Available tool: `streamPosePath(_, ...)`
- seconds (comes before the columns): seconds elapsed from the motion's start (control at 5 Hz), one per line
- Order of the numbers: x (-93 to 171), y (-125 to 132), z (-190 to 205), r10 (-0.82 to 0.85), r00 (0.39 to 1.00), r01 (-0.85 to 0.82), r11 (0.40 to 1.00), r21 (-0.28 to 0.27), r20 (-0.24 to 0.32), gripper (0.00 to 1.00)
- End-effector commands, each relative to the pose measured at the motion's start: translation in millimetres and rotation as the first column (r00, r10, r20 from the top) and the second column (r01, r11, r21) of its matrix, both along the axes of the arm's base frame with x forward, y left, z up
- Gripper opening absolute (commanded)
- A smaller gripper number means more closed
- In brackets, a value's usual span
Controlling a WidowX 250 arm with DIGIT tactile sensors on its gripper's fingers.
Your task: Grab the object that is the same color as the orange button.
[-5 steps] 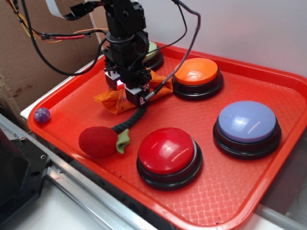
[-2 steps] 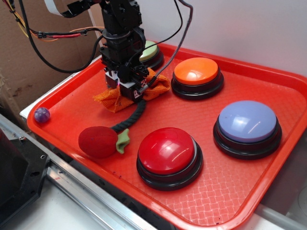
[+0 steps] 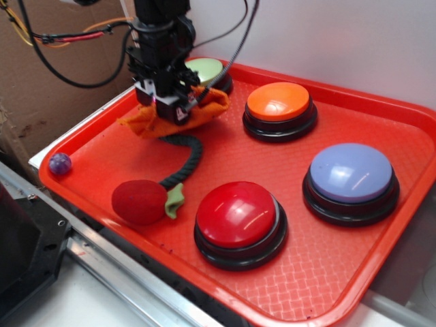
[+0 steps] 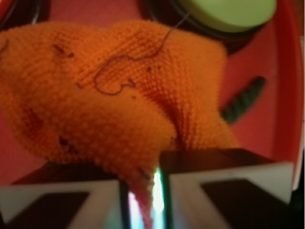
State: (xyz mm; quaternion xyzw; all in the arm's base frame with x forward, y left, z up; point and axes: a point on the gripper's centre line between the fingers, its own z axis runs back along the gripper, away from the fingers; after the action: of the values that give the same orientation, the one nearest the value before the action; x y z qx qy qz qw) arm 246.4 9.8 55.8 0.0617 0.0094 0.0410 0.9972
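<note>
The orange woven rag (image 3: 204,103) hangs above the back left of the red tray (image 3: 327,279), pinched in my gripper (image 3: 170,114), which is shut on it. In the wrist view the rag (image 4: 119,105) fills most of the frame, and a fold of it runs down between my gripper (image 4: 143,200) jaws. The orange button (image 3: 279,102) sits on the tray to the right of the rag, apart from it.
A pale green button (image 3: 206,70) is just behind the gripper. A red button (image 3: 238,214) and a lilac button (image 3: 351,174) sit nearer the front. A red plush ball (image 3: 138,201) with a dark rope (image 3: 185,160) lies below the rag. A small purple ball (image 3: 59,163) rests at the tray's left edge.
My gripper has risen and shifted back and left with the rag in it. The rag has come off the tray, uncovering the rope's upper end.
</note>
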Motion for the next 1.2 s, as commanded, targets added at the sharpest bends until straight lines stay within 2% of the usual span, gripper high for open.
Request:
streamPosePath(0.0,-0.9,-4.2,66.5,0.034,0.995,-0.031,0.999,-0.033,0.097,0.00)
streamPosePath(0.2,-9.2,-3.7,87.9,0.048,0.992,-0.040,0.996,-0.073,0.113,0.00)
streamPosePath(0.4,-31.9,-5.4,118.7,0.060,0.986,-0.037,0.988,-0.148,0.153,0.00)
streamPosePath(0.8,-65.4,-12.6,144.5,0.067,0.975,-0.027,0.981,-0.191,0.212,0.00)
streamPosePath(1.0,-63.1,-15.2,140.2,0.069,0.978,-0.034,0.984,-0.175,0.198,0.00)
